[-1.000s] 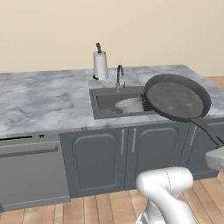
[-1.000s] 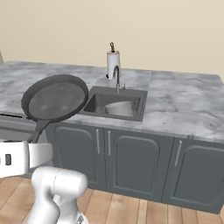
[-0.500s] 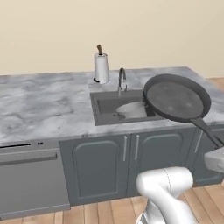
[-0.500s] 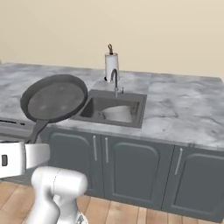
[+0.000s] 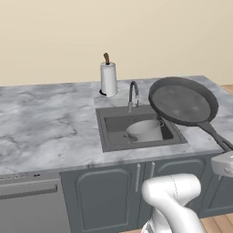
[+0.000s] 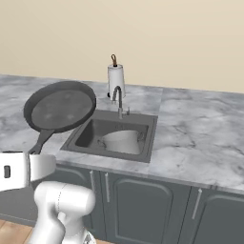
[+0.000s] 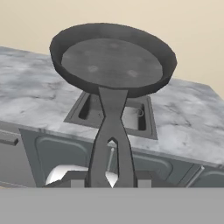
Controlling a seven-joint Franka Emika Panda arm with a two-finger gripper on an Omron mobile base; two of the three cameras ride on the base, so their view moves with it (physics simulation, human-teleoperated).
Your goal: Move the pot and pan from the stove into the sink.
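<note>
The gripper (image 7: 110, 183) is clamped on the pan's handle at the bottom centre of the hand view; the fingers themselves are mostly hidden behind that handle, but the pan (image 7: 113, 59) stands out from them, held in the air and filling the upper middle of the frame; in the left base view it hangs at centre right, in front of the sink's right edge. The pot (image 5: 144, 130) already sits inside the sink (image 5: 109, 143), at the centre of that view, below the gooseneck faucet (image 5: 133, 94); a paper towel roll (image 5: 108, 78) stands behind the basin.

The step in hand looks like the carry of the second item, with the first already delivered; the next move calls for bringing the pan over the basin and lowering it beside or onto the pot, clear of the faucet, before the jaws part.

Against the earlier frames the whole counter has slid across both base views, so the base has driven; the pan keeps its place in the frame, and the sink sits nearer to it.
</note>
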